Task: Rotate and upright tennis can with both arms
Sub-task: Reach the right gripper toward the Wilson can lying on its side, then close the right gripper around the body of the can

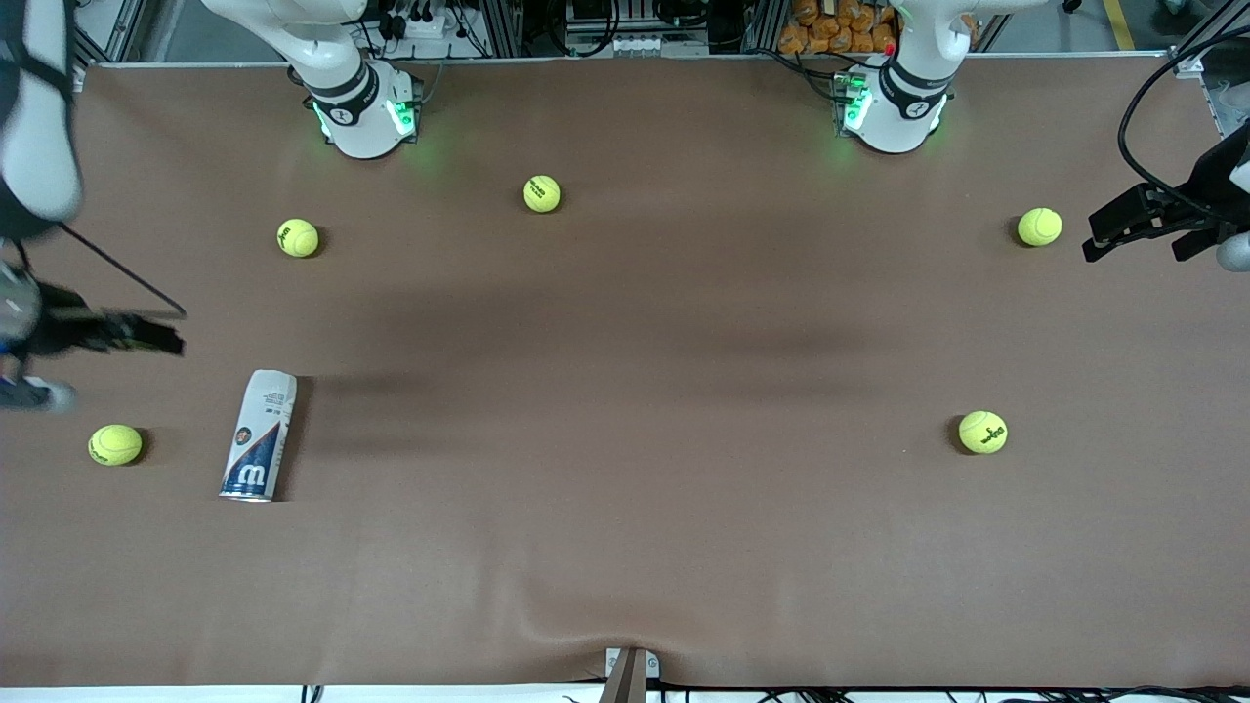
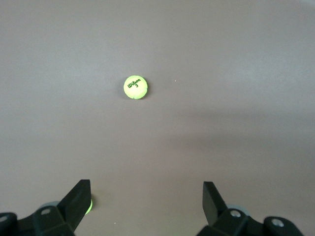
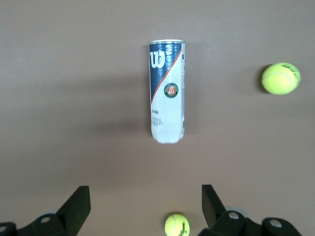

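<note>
The tennis can lies on its side on the brown table toward the right arm's end, its silver rim pointing at the front camera. In the right wrist view the tennis can shows its navy "W" end and its white end. My right gripper hangs open and empty in the air near the table's edge at that end, apart from the can. It shows open in its own view too. My left gripper hangs open and empty over the left arm's end of the table.
Several yellow-green tennis balls lie scattered: one beside the can, one and one near the right arm's base, one by the left gripper, one nearer the front camera. The arms' bases stand along the table's edge.
</note>
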Controlling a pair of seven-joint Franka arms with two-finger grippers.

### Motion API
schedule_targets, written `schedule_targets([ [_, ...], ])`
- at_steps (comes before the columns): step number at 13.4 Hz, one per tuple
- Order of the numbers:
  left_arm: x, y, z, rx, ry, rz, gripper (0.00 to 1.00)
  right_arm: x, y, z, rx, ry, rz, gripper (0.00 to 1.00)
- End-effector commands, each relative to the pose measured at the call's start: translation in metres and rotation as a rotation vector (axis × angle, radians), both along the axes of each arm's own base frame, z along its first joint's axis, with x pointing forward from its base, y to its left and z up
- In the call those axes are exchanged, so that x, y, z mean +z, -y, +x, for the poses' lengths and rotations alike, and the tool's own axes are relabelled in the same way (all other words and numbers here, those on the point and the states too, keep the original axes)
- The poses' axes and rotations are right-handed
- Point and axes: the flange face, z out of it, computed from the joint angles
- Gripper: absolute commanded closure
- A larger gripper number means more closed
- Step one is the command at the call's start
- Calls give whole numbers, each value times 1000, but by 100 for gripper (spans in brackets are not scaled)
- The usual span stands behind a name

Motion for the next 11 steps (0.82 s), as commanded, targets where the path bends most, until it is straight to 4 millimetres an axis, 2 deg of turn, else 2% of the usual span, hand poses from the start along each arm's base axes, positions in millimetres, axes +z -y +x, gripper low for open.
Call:
schedule_targets([
  [1, 4, -3, 0, -18, 1, -14, 0, -50, 11, 20, 14, -24, -17, 0],
  [3, 3, -2, 0, -18, 0, -16, 0, -110, 21, 38, 49, -31, -67, 0],
  [4, 4, -3, 0, -18, 1, -14, 0, -136, 37, 43, 42, -22, -55, 0],
  [6, 3, -4, 1, -23, -1, -16, 0, -175, 46, 50, 37, -4, -8, 0],
  [10, 1, -10, 2, -20, -4, -14, 0, -224, 50, 53, 57, 13, 27, 0],
  [11, -1, -10, 3, -20, -7, -14, 0, -230, 49, 53, 57, 9, 29, 0],
])
